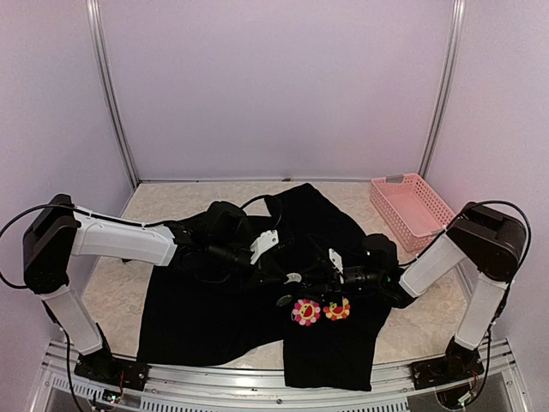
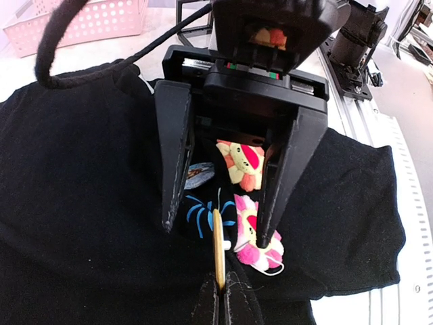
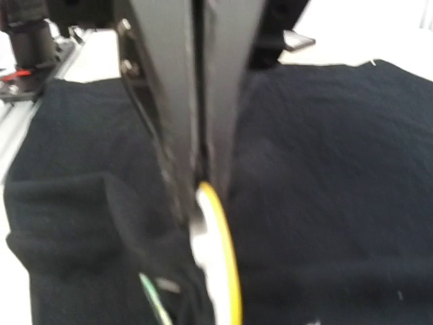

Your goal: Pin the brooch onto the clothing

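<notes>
A round brooch (image 2: 218, 247), a flat disc with a yellow rim and pale face, is pinched edge-on in the left gripper (image 2: 225, 298), whose two dark fingers are pressed together on it. Its long axis runs away from those fingers, toward the right gripper (image 2: 217, 233) opposite, whose two black tapered fingers (image 2: 174, 156) stand wide apart, holding nothing. The brooch is over the light-blue star mark (image 2: 199, 213) on the black soft-knit short-sleeved shirt (image 2: 81, 189), which lies rumpled on the pale speckled surface (image 1: 171, 202). There are two fuzzy flower badges, one pink (image 2: 254, 247) and one orange (image 2: 240, 162), just beside the mark. One pink perforated plastic basket (image 1: 410, 206) sits well apart.
</notes>
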### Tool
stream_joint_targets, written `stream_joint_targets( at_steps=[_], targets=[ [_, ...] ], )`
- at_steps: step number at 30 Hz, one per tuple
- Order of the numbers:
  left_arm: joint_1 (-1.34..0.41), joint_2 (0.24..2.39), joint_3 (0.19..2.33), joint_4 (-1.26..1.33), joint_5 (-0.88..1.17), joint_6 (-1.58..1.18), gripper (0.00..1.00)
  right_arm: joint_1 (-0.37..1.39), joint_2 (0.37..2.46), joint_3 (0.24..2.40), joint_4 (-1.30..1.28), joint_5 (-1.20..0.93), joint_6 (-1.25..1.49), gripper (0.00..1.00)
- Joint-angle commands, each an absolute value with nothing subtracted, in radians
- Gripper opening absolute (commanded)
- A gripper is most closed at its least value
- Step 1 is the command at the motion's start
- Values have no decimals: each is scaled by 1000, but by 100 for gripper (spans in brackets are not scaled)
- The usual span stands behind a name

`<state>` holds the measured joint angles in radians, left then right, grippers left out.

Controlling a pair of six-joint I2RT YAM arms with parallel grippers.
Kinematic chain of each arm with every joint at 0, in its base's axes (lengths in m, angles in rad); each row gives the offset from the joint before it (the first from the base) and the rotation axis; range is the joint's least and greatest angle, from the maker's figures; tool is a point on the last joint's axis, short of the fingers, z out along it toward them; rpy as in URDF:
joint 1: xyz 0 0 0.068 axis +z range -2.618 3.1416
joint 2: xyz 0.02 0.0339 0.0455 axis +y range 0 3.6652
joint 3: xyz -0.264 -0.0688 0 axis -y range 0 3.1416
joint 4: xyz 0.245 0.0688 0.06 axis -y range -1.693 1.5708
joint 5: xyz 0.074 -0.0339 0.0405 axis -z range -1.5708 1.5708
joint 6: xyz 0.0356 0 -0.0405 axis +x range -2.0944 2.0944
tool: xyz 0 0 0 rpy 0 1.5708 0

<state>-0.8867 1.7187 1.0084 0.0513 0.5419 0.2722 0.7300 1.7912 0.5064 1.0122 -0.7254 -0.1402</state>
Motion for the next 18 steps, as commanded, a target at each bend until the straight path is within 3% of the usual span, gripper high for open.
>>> stream_joint_targets(
  at_steps=[1,3,10,18],
  targets=[
    [-885,1679,998,90,561,272,0,723,1845,551,1105,-812,-106,51],
    [-885,1675,994,92,565,271,0,721,1861,568,1130,-833,-86,46],
    [-885,1670,990,93,565,278,0,719,1909,600,1178,-867,-54,13],
    [-895,1684,1001,73,561,290,0,714,1913,637,1178,-870,-5,14]
  ],
)
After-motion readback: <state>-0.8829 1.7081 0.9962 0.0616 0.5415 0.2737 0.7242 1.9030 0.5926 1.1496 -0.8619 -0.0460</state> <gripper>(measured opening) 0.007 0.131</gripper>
